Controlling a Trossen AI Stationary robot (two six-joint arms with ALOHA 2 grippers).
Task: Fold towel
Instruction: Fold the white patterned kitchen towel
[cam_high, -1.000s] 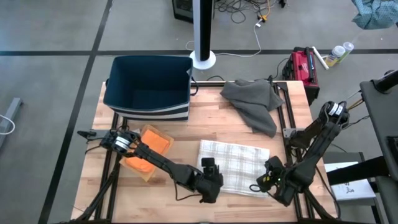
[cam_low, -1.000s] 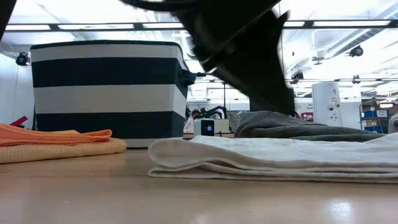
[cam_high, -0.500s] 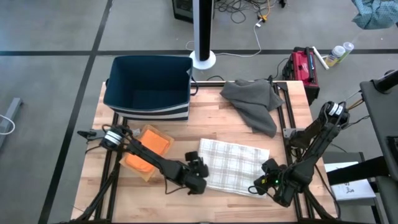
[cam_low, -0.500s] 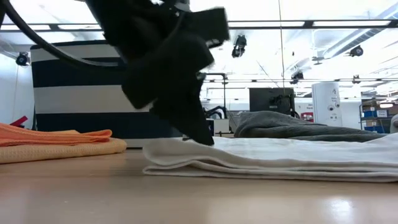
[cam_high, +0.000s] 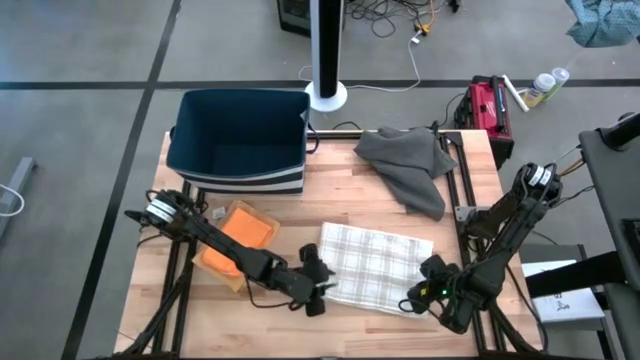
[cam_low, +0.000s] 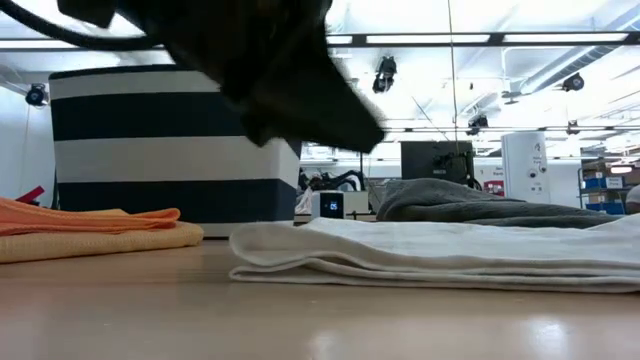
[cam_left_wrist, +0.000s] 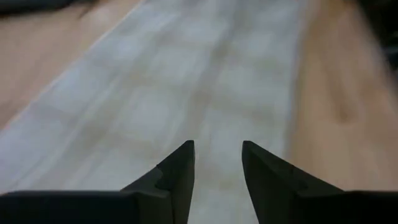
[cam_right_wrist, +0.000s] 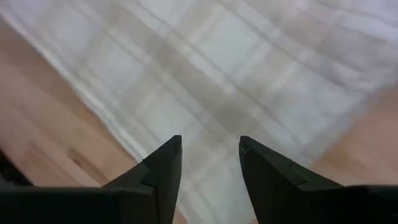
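Towel (cam_high: 375, 267), white w/ faint plaid, lies flat and folded on wooden table (cam_high: 330, 200), near front edge, right of centre. Low view shows stacked layers w/ rounded fold on its left end.

L gripper (cam_high: 318, 285) sits at towel's front-left corner, arm stretched low across table from the left. Wrist view: both dark fingers (cam_left_wrist: 177, 174) apart w/ a gap, cloth seen between them, nothing pinched, so jaws released.

R gripper (cam_high: 418, 297) at towel's front-right corner, arm coming in from table's right side. Wrist view: fingers (cam_right_wrist: 163, 171) also spread, towel edge and bare wood below, no grip on cloth.

Other items: orange cloth (cam_high: 238, 243) folded, left of towel, apart from it. Grey cloth (cam_high: 408, 165) crumpled at back right. Navy-and-white striped basket (cam_high: 238, 140) at back left. White pole base (cam_high: 326, 97) just behind table. Red case (cam_high: 490, 105) off table's back-right corner.
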